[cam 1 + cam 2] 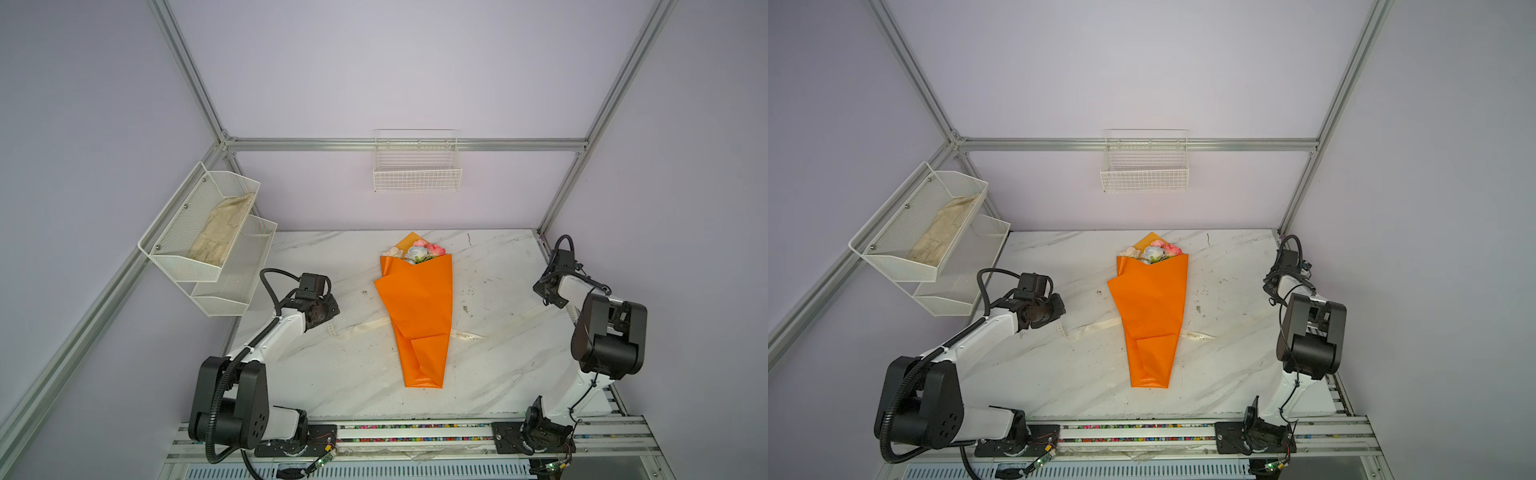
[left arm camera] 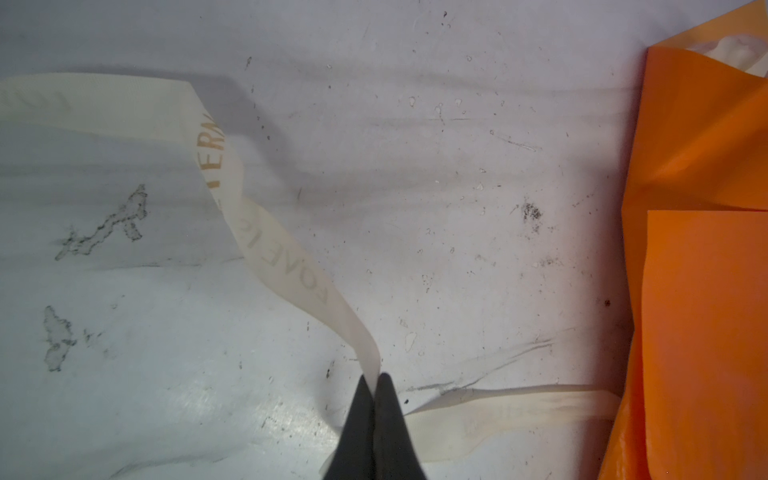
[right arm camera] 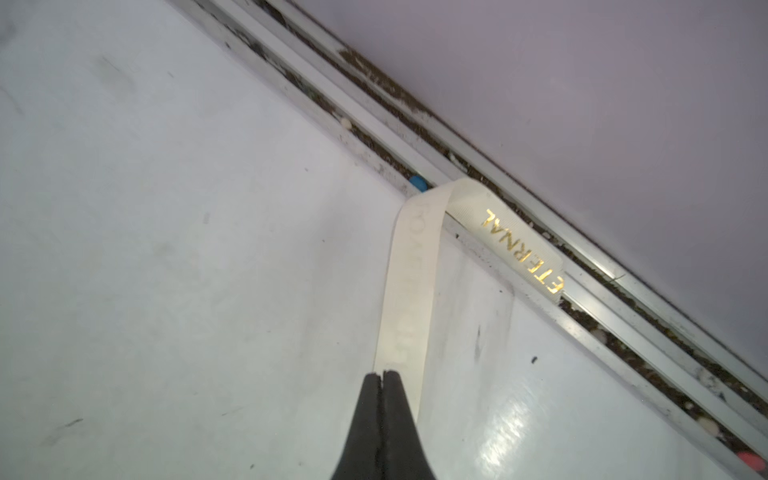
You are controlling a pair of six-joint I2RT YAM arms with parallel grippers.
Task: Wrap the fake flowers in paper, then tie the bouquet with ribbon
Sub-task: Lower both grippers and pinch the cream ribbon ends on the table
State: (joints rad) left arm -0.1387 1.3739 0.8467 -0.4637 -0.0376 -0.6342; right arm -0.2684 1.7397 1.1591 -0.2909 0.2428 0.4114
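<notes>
The bouquet of fake flowers (image 1: 415, 316) (image 1: 1152, 316) lies in the middle of the marble table, wrapped in orange paper, with cream, white and pink blooms (image 1: 419, 251) at its far end. A cream printed ribbon (image 1: 365, 326) runs under the wrap and sticks out on both sides. My left gripper (image 2: 376, 376) is shut on the ribbon (image 2: 291, 274) left of the wrap's edge (image 2: 702, 291). My right gripper (image 3: 383, 372) is shut on the ribbon (image 3: 409, 282) near its folded end, by the table's right edge. In both top views each wrist hides its own fingers.
A white mesh shelf (image 1: 232, 291) on the left wall holds a beige cloth (image 1: 220, 232). A wire basket (image 1: 417, 174) hangs on the back wall. An aluminium rail (image 3: 623, 307) borders the table beside the right gripper. Another rail (image 1: 415, 432) runs along the front.
</notes>
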